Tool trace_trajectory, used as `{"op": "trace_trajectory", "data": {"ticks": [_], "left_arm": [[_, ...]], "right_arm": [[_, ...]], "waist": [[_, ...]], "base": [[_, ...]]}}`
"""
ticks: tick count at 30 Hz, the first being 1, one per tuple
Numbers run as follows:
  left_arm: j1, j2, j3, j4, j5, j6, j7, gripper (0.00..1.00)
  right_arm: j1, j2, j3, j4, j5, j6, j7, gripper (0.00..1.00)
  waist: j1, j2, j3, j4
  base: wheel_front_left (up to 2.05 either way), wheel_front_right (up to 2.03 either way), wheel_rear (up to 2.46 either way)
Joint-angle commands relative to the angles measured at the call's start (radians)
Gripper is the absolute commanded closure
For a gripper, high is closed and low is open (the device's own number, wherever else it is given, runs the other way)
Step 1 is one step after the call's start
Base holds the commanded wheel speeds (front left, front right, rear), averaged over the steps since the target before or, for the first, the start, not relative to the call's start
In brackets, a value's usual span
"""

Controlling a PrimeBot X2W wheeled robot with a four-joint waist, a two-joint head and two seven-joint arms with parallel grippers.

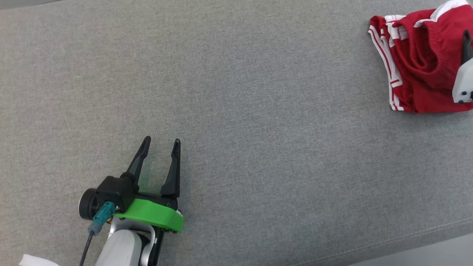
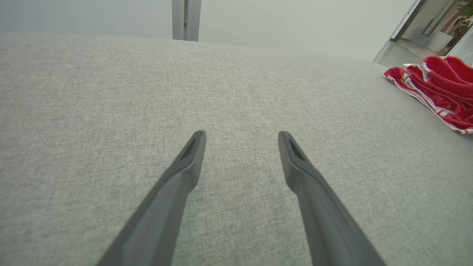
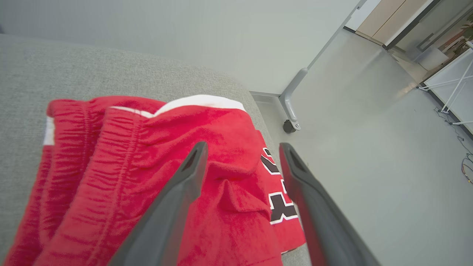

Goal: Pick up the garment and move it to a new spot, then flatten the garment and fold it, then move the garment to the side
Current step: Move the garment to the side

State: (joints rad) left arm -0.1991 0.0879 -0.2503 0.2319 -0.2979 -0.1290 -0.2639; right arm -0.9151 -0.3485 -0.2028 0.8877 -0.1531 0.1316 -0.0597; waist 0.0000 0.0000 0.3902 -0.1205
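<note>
The task is looking close to its end: the garment (image 1: 417,62) is lying at the far right of the grey surface (image 1: 258,111), well apart from the middle, which suggests the move to the side is finishing. The right gripper (image 3: 242,147) is hovering just over it with its fingers standing wide apart and gripping nothing; a small ridge of cloth is rising between them, but neither finger is pinching it. The left gripper (image 1: 162,140) is resting over bare surface at the lower left, fingers spread wide and holding nothing. What may be left is pulling the right arm clear. The garment is showing as a red, towel-like piece with white stripes down one side, a white band, a gathered elastic waist and black-and-white lettering near one hem. It is sitting as a layered bundle rather than a crisp flat fold, with soft creases running across it, and its outer side is lying close to the surface's edge, next to the floor (image 3: 369,147).
</note>
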Motion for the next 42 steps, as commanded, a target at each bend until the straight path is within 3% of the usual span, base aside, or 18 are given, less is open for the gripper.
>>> {"op": "trace_trajectory", "data": {"ticks": [1, 11, 21, 32, 42], "left_arm": [[-0.001, 0.008, 0.005, 0.002, 0.005, -0.003, 0.000, 0.00], [0.008, 0.006, 0.052, 0.004, -0.006, -0.003, 0.000, 0.00], [0.072, -0.018, 0.148, 0.008, -0.029, 0.009, 0.000, 0.00], [0.176, -0.030, 0.235, -0.002, -0.020, 0.010, 0.000, 0.00], [0.261, -0.036, 0.225, 0.003, -0.021, 0.006, 0.000, 0.00]], "right_arm": [[-0.011, 0.007, 0.010, 0.007, -0.007, -0.002, -0.016, 0.00], [-0.007, 0.064, 0.097, 0.004, 0.000, -0.002, -0.117, 0.00], [0.103, 0.172, 0.141, -0.040, 0.051, -0.002, -0.197, 0.00], [0.394, 0.283, 0.141, -0.298, 0.099, -0.002, -0.206, 0.00], [0.669, 0.295, 0.225, -0.474, 0.264, -0.002, -0.206, 0.00]], "waist": [[0.0000, 0.0000, -0.020, -0.011], [0.0000, 0.0000, -0.150, -0.004], [0.0000, 0.0000, -0.286, 0.048], [0.0000, 0.0000, -0.337, 0.111], [0.0000, 0.0000, -0.359, 0.133]], "base": [[0.00, 0.00, 0.00], [0.00, 0.00, 0.00], [0.00, 0.00, 0.00], [0.00, 0.00, 0.00], [0.00, 0.00, 0.00]]}}
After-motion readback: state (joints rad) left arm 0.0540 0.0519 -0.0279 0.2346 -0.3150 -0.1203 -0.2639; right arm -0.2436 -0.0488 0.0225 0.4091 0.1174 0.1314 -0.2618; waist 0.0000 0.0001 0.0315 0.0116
